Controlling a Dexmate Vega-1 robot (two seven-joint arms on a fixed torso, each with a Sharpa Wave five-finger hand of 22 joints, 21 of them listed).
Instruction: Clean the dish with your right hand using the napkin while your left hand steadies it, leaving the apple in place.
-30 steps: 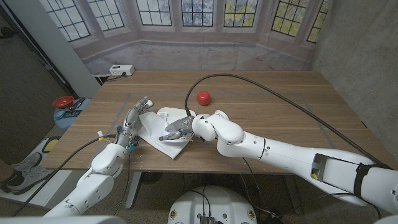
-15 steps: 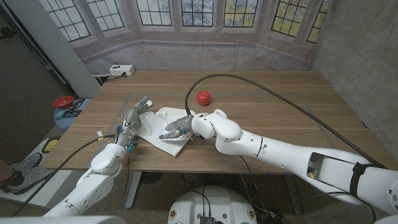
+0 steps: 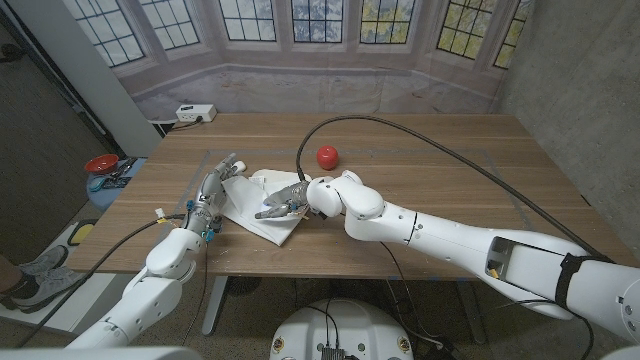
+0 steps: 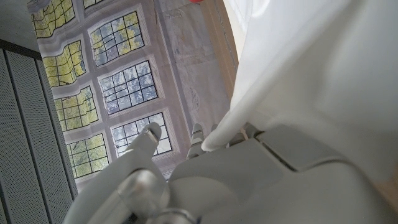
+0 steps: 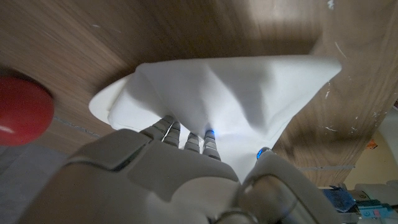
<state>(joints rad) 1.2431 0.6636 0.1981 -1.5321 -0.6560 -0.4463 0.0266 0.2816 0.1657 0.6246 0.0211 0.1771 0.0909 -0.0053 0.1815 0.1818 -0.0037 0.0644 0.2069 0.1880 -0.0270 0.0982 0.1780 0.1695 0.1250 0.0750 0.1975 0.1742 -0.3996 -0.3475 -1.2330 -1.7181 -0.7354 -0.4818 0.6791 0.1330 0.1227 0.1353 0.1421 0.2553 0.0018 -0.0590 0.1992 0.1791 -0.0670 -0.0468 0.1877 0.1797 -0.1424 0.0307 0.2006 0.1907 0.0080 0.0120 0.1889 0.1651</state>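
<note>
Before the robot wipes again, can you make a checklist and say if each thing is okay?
1. Right hand on the napkin: ok, its fingers press on the white cloth.
2. Napkin over the dish: ok, the cloth covers most of it and only a rim peeks out.
3. Left hand steadying the dish: cannot tell, it is at the napkin's edge and the cloth hides any contact.
4. Apple left alone: ok, it sits apart on the table, untouched.
5. Dish clean yet: cannot tell, it is covered.

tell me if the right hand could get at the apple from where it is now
Probably yes: the apple sits on bare table just beyond the right hand, which rests on the napkin; nothing stands between them.
</note>
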